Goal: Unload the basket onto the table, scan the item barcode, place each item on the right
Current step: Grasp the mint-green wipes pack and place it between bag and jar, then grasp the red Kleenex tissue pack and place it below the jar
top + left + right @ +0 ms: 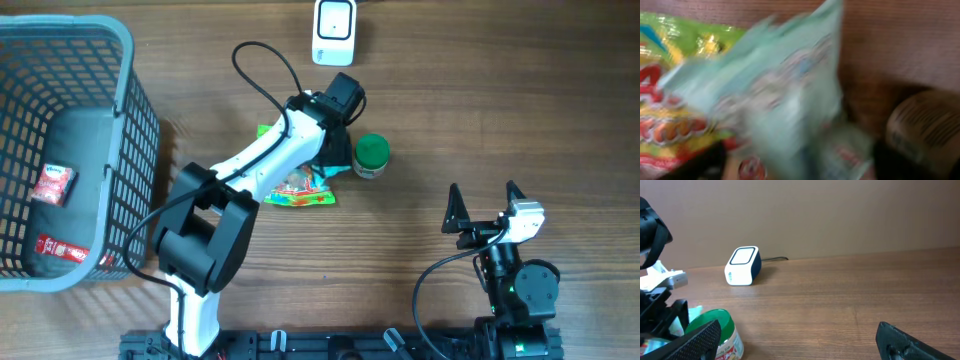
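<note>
**A:** Where is the item to be scanned?

**B:** The pale green packet (780, 100) sits at the middle of the worktop (500, 100), mostly hidden under the left arm in the overhead view. It overlaps a yellow-and-green snack bag (298, 190) that lies flat. A jar with a green lid (371, 152) stands just beside both, on their right in that view.

**A:** Does the left arm have hold of it?

**B:** No, it is letting go of it. The left fingers (337, 150) point down at the packet, but the arm covers them from above. The left wrist view is badly blurred. The packet fills most of that view.

**A:** And the other arm?

**B:** The right fingers (455, 208) are spread wide with nothing between them. They hover above the right half of the worktop, well apart from the packets. Both of the 2 tips frame the bottom of the right wrist view.

**A:** Where is the scanner?

**B:** The scanner (333, 30), a small white unit with a dark side, stands at the far edge of the worktop with a cable behind it. It is apart from the packet, beyond the left arm's wrist.

**A:** Anything else?

**B:** A grey basket (120, 60) stands at the left edge of the overhead view and holds at least 2 red-and-white packets.
</note>
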Robot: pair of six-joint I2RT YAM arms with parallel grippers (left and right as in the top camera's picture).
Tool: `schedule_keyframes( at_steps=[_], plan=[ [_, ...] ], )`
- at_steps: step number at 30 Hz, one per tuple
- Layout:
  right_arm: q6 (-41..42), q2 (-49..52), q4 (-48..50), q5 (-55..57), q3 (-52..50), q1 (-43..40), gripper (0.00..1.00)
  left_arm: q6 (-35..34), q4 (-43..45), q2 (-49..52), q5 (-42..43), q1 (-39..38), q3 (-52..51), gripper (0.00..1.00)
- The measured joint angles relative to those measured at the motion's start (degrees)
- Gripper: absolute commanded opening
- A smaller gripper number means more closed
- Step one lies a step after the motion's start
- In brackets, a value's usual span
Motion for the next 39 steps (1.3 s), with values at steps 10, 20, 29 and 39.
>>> schedule_keyframes(
  at_steps=[10,20,29,39],
  plan=[
    [0.0,0.0,0.0,0.0,0.0,0.0,1.0,4.28,-5.25,-30.38,-16.22,9.62,20.11,1.0],
    [0.0,0.0,0.0,0.0,0.0,0.0,1.0,-27.02,-14.91,-26.4,-18.58,57.27,4.22,1.0],
    [0.0,0.0,0.0,0.02,0.0,0.0,1.0,-7.15,10.58,-16.11,-8.09,69.11,-10.32,1.0],
    [0.0,0.0,0.0,0.0,0.0,0.0,1.0,0.87,14.4,-6.73,-9.09,69.46,-10.34,1.0]
  ],
)
